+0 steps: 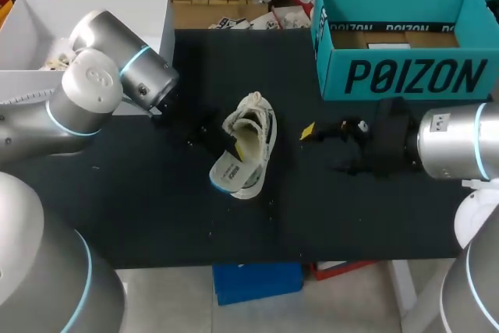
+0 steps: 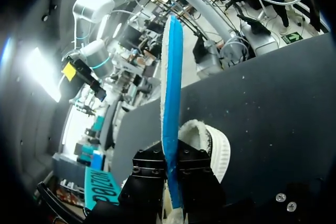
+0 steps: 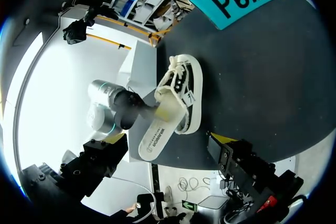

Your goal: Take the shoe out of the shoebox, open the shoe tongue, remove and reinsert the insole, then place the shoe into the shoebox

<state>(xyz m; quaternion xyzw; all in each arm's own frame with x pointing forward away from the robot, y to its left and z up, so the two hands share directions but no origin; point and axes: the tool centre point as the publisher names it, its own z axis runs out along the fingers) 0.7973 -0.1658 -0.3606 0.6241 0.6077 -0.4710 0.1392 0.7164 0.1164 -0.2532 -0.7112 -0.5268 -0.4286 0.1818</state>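
Note:
A white low-top shoe (image 1: pixel 253 132) lies on the black table mat, toe pointing away; it also shows in the right wrist view (image 3: pixel 186 90). Its insole (image 1: pixel 228 171), white with a blue underside, sticks out of the shoe's heel end. My left gripper (image 1: pixel 212 139) is shut on that insole, which I see edge-on (image 2: pixel 171 103) between the black fingers (image 2: pixel 149 174), with the shoe (image 2: pixel 212 142) just beyond. My right gripper (image 1: pixel 318 139) hangs open to the right of the shoe, holding nothing (image 3: pixel 167 140). The teal shoebox (image 1: pixel 405 76) stands open at the back right.
A white bin (image 1: pixel 101 13) stands at the back left, behind my left arm (image 1: pixel 117 76). Bare mat (image 1: pixel 156 216) runs along the table's front edge.

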